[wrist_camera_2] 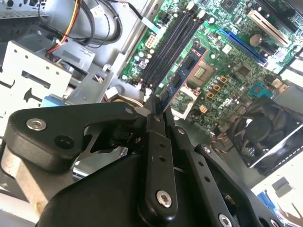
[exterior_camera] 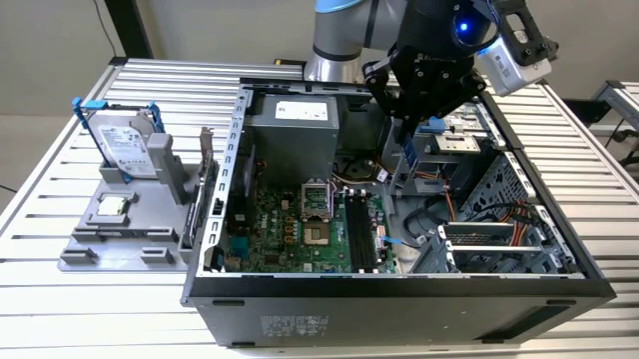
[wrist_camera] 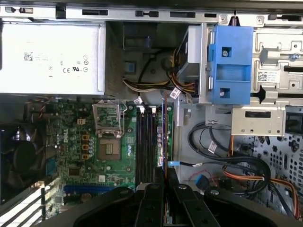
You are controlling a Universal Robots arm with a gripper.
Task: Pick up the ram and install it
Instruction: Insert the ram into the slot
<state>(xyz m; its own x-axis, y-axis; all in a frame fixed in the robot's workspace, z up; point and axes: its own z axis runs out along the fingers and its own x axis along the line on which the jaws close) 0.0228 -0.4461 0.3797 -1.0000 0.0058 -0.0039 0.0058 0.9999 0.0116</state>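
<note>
1. The ram [wrist_camera: 164, 137] hangs on edge, one end pinched between the gripper's [wrist_camera: 164, 178] clamped fingers.
2. Below the gripper lie the black memory slots [wrist_camera: 147, 142], clear of the ram.
3. Farther below and around the gripper are the motherboard [exterior_camera: 289, 224] and the open computer case [exterior_camera: 399, 299].

The ram [wrist_camera_2: 183, 71] is a long, thin blue-green board with dark chips. It is pinched in the claw [wrist_camera_2: 158, 108] and reaches down from it into the open case. It hangs above the black memory slots [wrist_camera: 147, 142] (seen edge-on in the first wrist view), not seated.
</note>
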